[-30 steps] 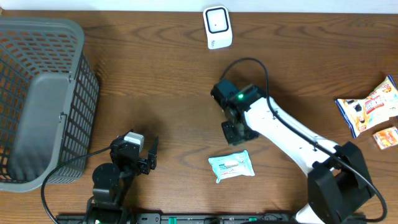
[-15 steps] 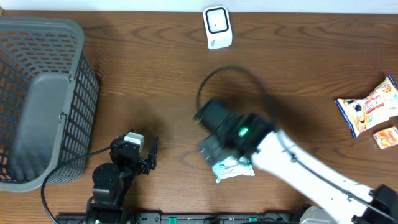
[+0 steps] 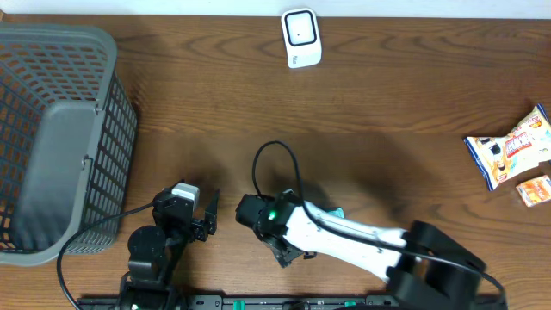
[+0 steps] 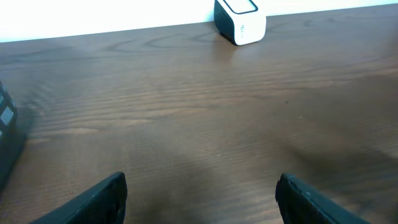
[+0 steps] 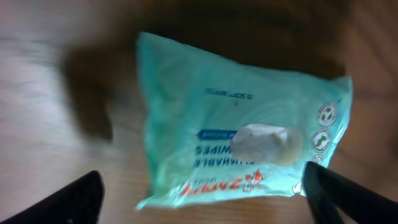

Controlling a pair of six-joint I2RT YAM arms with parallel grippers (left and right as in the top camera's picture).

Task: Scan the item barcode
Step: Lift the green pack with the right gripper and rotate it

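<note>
The right claw (image 5: 200, 180) gapes wide, its fingers standing either side of the teal wipes pack (image 5: 242, 124), which lies flat on the table (image 3: 215, 112) toward 6 o'clock, well apart from the white scanner (image 3: 301, 37) at 12 o'clock, while the left claw (image 4: 200, 196) hangs open near 7 o'clock.

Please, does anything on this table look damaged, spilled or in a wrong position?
Nothing is spilled or damaged. The pack of wipes lies flat and whole on the table, only a little crooked, with its printed front up. The scanner, the basket and the snack packets look in order.
</note>
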